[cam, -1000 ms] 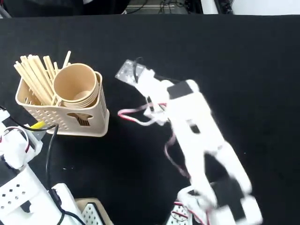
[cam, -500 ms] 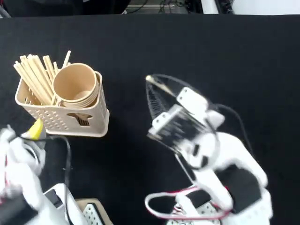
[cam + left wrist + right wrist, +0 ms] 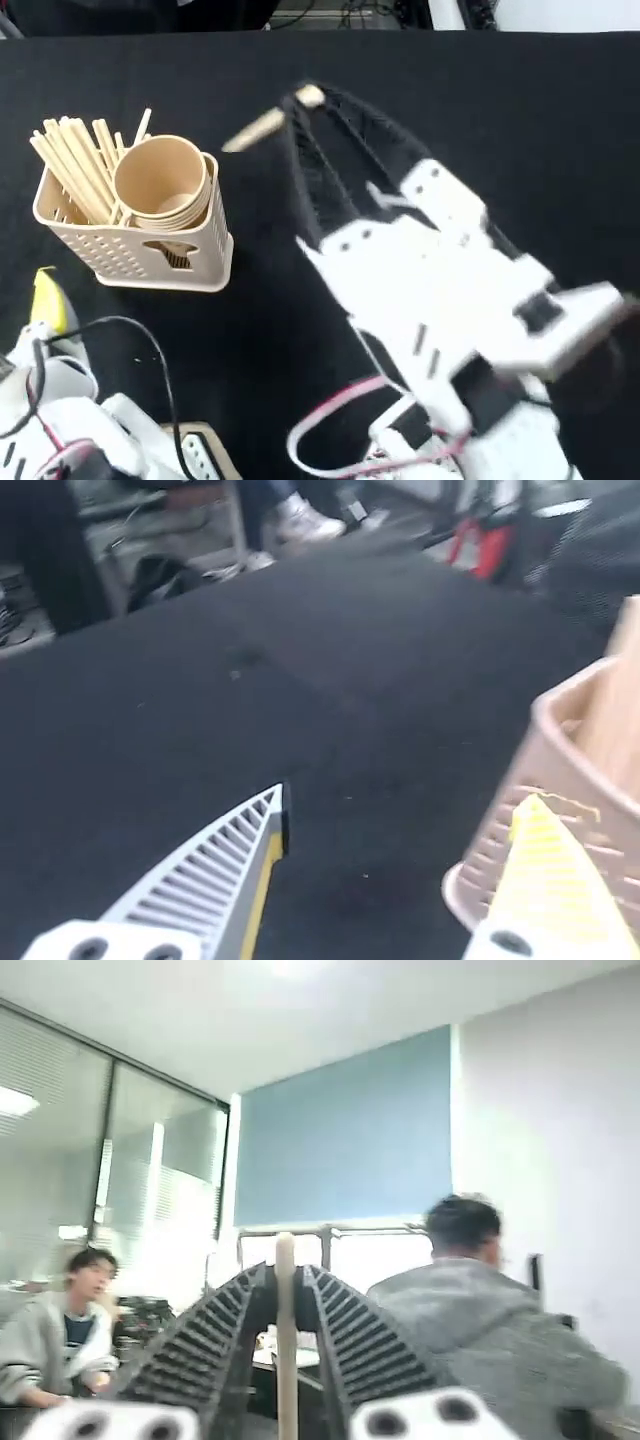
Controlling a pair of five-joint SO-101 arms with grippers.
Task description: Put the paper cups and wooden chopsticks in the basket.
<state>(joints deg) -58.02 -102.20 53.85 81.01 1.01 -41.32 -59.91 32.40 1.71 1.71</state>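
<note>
A beige basket (image 3: 150, 255) stands at the table's left and holds several wooden chopsticks (image 3: 75, 165) and stacked paper cups (image 3: 160, 180). My right gripper (image 3: 298, 100) is raised high above the table's middle, shut on one wooden chopstick (image 3: 255, 130) that sticks out toward the basket. In the right wrist view that gripper (image 3: 285, 1278) points up into the room with the chopstick (image 3: 286, 1360) clamped between its black jaws. My left gripper (image 3: 400, 840) hangs open low beside the basket (image 3: 560, 770), nothing between its fingers. Its yellow finger (image 3: 45, 300) shows at the near left.
The black tablecloth (image 3: 480, 110) covers the whole table. Cables (image 3: 140, 340) and the arm bases sit along the near edge. People sit in the room behind, away from the table.
My right arm has swung up off the table with the chopstick, its gripper now high and farther back. The left arm has shifted at the near left edge.
</note>
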